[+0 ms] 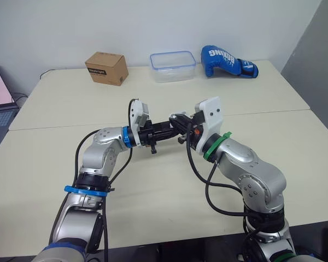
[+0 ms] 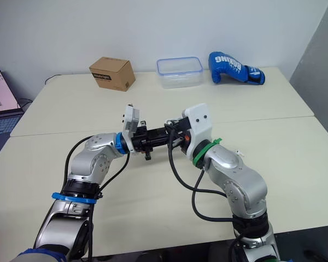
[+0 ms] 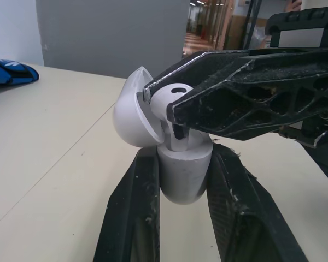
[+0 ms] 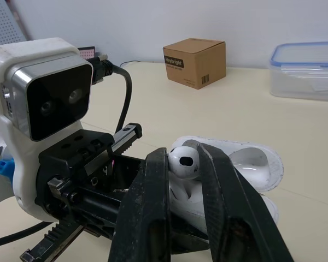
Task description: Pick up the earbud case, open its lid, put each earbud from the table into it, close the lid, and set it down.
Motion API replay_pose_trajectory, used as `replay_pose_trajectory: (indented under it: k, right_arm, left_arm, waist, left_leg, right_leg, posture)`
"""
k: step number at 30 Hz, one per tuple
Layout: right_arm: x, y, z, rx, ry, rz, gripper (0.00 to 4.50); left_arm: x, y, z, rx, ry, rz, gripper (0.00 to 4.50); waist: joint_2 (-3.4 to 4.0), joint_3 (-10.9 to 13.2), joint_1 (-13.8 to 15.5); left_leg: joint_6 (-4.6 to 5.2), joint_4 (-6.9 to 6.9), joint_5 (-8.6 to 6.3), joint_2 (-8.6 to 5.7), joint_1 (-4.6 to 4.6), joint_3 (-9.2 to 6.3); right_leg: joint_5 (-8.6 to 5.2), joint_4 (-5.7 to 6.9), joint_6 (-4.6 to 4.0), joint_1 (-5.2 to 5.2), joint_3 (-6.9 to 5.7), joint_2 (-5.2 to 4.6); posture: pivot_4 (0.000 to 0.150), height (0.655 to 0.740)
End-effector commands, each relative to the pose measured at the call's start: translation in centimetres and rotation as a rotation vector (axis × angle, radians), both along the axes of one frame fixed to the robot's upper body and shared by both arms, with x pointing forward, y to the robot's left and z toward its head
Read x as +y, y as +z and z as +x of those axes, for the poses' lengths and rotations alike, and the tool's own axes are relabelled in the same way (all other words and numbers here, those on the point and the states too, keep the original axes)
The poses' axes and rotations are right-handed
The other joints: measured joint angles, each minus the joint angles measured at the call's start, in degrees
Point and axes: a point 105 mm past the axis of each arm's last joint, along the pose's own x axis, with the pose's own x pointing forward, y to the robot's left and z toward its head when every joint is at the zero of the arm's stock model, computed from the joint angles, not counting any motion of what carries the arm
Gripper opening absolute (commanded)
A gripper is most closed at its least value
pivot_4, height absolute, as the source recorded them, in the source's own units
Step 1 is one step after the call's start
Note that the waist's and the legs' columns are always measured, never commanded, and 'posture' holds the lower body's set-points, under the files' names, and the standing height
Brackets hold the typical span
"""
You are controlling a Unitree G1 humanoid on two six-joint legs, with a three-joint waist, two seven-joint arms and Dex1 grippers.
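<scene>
**Two grippers meeting over the table, earbud at the open case**

Two arms converge above the middle of the pale table (image 1: 153, 185). Along its far edge stand a clear plastic container (image 1: 173, 66), a blue boxing glove (image 1: 227, 61) and a cardboard box (image 1: 106, 67), all well apart from the arms. The left gripper (image 3: 181, 164) is closed on the earbud case (image 3: 183, 177): its two black fingers (image 3: 132, 213) press the white body from either side and hold it upright, clear of the tabletop. The lid (image 3: 132, 117) is hinged back, open. The right gripper (image 4: 181, 155) comes in from the opposite side, its fingers narrowed around one white earbud (image 4: 184, 161). That earbud's rounded head sits between the right fingertips, directly above the case; its stem points down into the case's open top.
</scene>
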Motion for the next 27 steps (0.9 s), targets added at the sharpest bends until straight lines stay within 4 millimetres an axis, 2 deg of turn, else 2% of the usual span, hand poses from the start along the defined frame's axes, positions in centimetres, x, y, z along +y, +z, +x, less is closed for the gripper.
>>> replay_pose_trajectory:
  k: [1, 3, 5, 11, 17, 20, 24, 25, 27]
  right_arm:
    - [0.5, 0.2, -0.8, -0.017, 0.027, -0.004, 1.12]
    - [0.4, 0.5, -0.7, -0.037, 0.014, 0.002, 1.65]
    - [0.3, 1.0, -0.6, -0.071, 0.003, 0.007, 2.37]
    - [-0.7, 2.8, -0.8, -0.169, 0.033, 0.053, 2.37]
    - [-2.2, 3.2, -2.4, -0.210, 0.144, -0.015, 2.37]
    - [-3.0, 4.1, -3.3, -0.208, 0.234, -0.050, 2.37]
    - [-5.7, 5.4, -4.4, -0.169, 0.384, -0.264, 2.37]
    - [-6.5, 5.4, -4.4, -0.149, 0.396, -0.322, 2.37]
    - [-9.1, 5.6, -3.0, -0.102, 0.352, -0.465, 2.37]
  left_arm:
    - [0.0, 2.7, -0.1, -0.092, -0.004, -0.054, 0.84]
    - [0.0, 2.7, -0.2, -0.093, -0.005, -0.051, 0.84]
    - [0.0, 2.6, -0.2, -0.093, -0.006, -0.047, 0.84]
    - [0.3, 2.1, -0.5, -0.092, -0.011, -0.024, 0.84]
    - [0.6, 1.9, -0.4, -0.091, -0.008, -0.019, 0.84]
    - [0.7, 1.9, -0.4, -0.093, -0.009, -0.022, 0.84]
    - [1.0, 1.7, -0.7, -0.094, -0.022, -0.019, 0.84]
    - [1.0, 1.6, -0.7, -0.091, -0.026, -0.018, 0.84]
    - [1.2, 1.5, -0.9, -0.090, -0.038, -0.014, 0.84]
  waist:
    - [0.00, 0.00, 0.00]
    - [0.00, 0.00, 0.00]
    - [0.00, 0.00, 0.00]
    - [0.00, 0.00, 0.00]
    - [0.00, 0.00, 0.07]
    - [-0.01, 0.00, 0.07]
    - [0.01, 0.05, 0.26]
    - [0.03, 0.06, 0.35]
    - [0.00, 0.07, 0.33]
  left_leg:
    - [0.00, 0.00, 0.00, 0.00, 0.00, 0.00]
    - [0.00, 0.00, 0.00, 0.00, 0.00, 0.00]
    - [0.00, 0.00, 0.00, 0.00, 0.00, 0.00]
    - [0.00, -0.01, 0.00, 0.00, 0.00, 0.00]
    - [0.00, -0.01, 0.00, 0.00, 0.00, 0.00]
    - [0.01, -0.02, 0.00, 0.01, 0.00, 0.01]
    - [0.02, 0.00, -0.01, -0.02, -0.02, 0.01]
    - [0.03, 0.03, -0.01, -0.01, -0.03, 0.00]
    - [0.05, -0.03, -0.02, 0.01, -0.02, 0.00]
  right_leg:
    - [0.00, 0.00, 0.00, 0.00, 0.00, 0.00]
    - [0.00, 0.00, 0.00, 0.00, 0.00, 0.00]
    - [0.00, 0.00, 0.00, 0.00, 0.00, 0.00]
    - [0.00, -0.01, 0.00, 0.00, 0.00, 0.00]
    - [0.00, -0.05, 0.00, 0.03, -0.01, 0.00]
    - [0.00, -0.04, 0.00, 0.02, -0.01, 0.01]
    - [0.00, -0.07, 0.00, 0.06, -0.01, -0.01]
    - [0.00, -0.09, 0.00, 0.08, -0.04, 0.00]
    - [0.00, -0.17, 0.01, 0.12, -0.11, 0.02]
  posture:
    - [0.150, 0.7307]
    - [0.150, 0.7307]
    - [0.150, 0.7307]
    - [0.150, 0.7307]
    - [0.150, 0.7307]
    - [0.150, 0.7307]
    - [0.150, 0.7307]
    - [0.150, 0.7307]
    - [0.150, 0.7307]
